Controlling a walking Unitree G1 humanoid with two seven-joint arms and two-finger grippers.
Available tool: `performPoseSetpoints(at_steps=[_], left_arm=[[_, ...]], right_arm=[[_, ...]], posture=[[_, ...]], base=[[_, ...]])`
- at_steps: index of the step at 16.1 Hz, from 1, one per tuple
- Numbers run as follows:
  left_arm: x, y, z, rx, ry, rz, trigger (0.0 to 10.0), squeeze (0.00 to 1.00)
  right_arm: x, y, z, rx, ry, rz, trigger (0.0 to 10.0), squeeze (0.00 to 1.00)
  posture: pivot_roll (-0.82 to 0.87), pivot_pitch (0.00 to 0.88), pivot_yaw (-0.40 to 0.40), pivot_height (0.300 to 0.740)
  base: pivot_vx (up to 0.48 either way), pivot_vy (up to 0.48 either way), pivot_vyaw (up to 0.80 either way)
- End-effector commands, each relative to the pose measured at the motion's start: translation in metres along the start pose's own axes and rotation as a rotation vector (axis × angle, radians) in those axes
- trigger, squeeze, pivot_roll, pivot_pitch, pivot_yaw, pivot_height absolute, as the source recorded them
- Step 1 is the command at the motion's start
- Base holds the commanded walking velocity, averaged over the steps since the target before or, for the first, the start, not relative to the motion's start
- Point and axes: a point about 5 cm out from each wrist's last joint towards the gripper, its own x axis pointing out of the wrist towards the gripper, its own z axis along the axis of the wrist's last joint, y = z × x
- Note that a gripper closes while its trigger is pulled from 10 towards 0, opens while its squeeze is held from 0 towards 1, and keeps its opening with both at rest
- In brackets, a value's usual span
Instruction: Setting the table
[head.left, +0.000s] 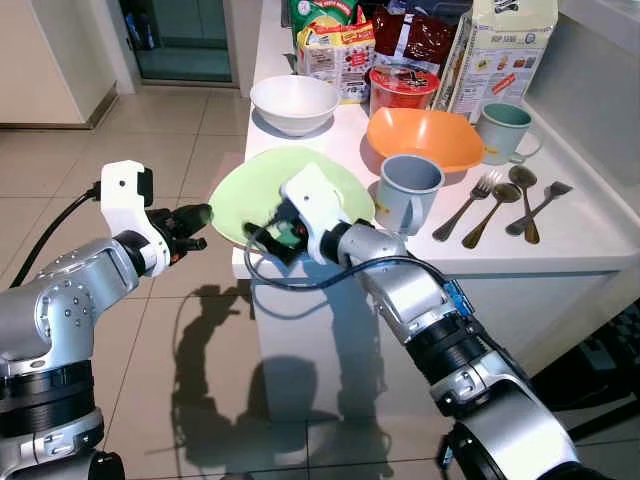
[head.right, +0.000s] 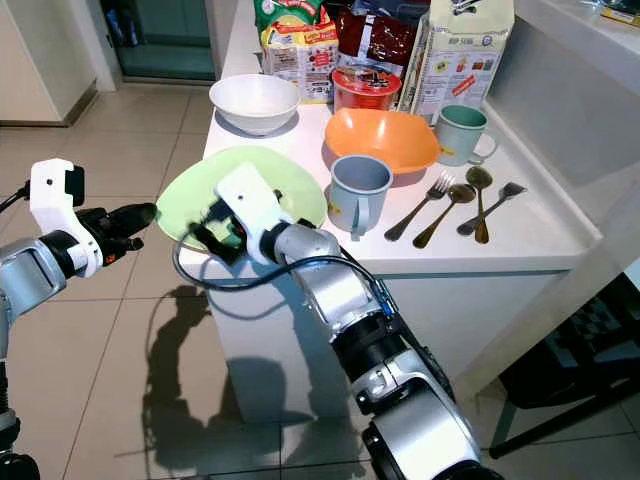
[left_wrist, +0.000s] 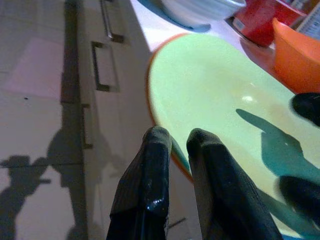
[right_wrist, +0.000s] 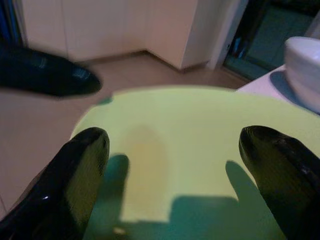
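Landmark: the light green plate (head.left: 262, 185), lying flat at the near left corner of the white counter (head.left: 590, 232), with its left edge overhanging the counter's side above the tiled floor (head.left: 180, 330).

Right gripper (right_wrist: 172, 165): poised directly over the near half of the plate, its two black fingers (right_wrist: 82, 165) spread wide apart, with nothing between them; whether they touch the plate cannot be told.

Left gripper (head.left: 197, 221): just off the plate's overhanging left edge, level with it. Its fingers (left_wrist: 150, 170) sit almost together with a narrow gap, holding nothing, the tips close to the rim.

Just right of the plate: a grey-blue mug (head.left: 407, 190), upright. Farther right of it lie two forks (head.left: 470, 203) and two spoons (head.left: 493, 210), side by side near the counter's right edge.

Beyond the plate: a white bowl (head.left: 294, 103). Beyond and right of the plate: an orange bowl (head.left: 424, 138), with a pale green mug (head.left: 503, 131) just beside its right side.

Farthest from the plate: a red-lidded tub (head.left: 402, 87), snack packets (head.left: 336, 45) and a carton (head.left: 505, 50), ranged along the back of the counter.
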Motion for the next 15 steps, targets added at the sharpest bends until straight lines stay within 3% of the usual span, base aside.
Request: performPoseSetpoints(at_steps=[1, 3, 5, 7, 9, 12, 15], left_arm=[[-0.004, 0.01, 0.006, 0.031, -0.019, 0.06, 10.0, 0.0], [-0.006, 0.012, 0.008, 0.064, -0.011, 0.064, 10.0, 0.0], [-0.006, 0.012, 0.008, 0.075, -0.007, 0.067, 10.0, 0.0], [-0.007, 0.013, 0.007, 0.083, 0.002, 0.066, 10.0, 0.0], [-0.008, 0.013, 0.006, 0.088, 0.011, 0.057, 10.0, 0.0], [-0.008, 0.012, 0.006, 0.091, 0.018, 0.048, 10.0, 0.0], [-0.008, 0.011, 0.009, 0.074, 0.009, 0.038, 10.0, 0.0]], right_arm=[[-0.003, -0.022, 0.015, -0.023, -0.032, -0.063, 10.0, 0.0], [-0.003, -0.042, 0.007, -0.151, 0.085, -0.125, 10.0, 0.0], [-0.003, -0.048, -0.003, -0.203, 0.183, -0.112, 10.0, 0.0], [-0.002, -0.048, -0.017, -0.227, 0.315, -0.029, 10.0, 0.0], [0.0, -0.045, -0.022, -0.247, 0.375, 0.035, 10.0, 0.0], [0.003, -0.041, -0.023, -0.245, 0.403, 0.089, 10.0, 0.0], [0.008, -0.036, -0.017, -0.186, 0.358, 0.124, 10.0, 0.0]], posture=[[0.07, 0.0, -0.025, 0.74], [0.07, 0.0, -0.025, 0.74], [0.07, 0.0, -0.025, 0.74], [0.08, 0.0, -0.022, 0.74], [0.08, 0.0, -0.022, 0.74], [0.08, 0.0, -0.023, 0.74], [0.08, 0.0, -0.02, 0.74]], base=[[0.0, 0.0, 0.0], [0.0, 0.0, 0.0], [0.0, 0.0, 0.0], [0.0, 0.0, 0.0], [0.0, 0.0, 0.0], [0.0, 0.0, 0.0], [0.0, 0.0, 0.0]])
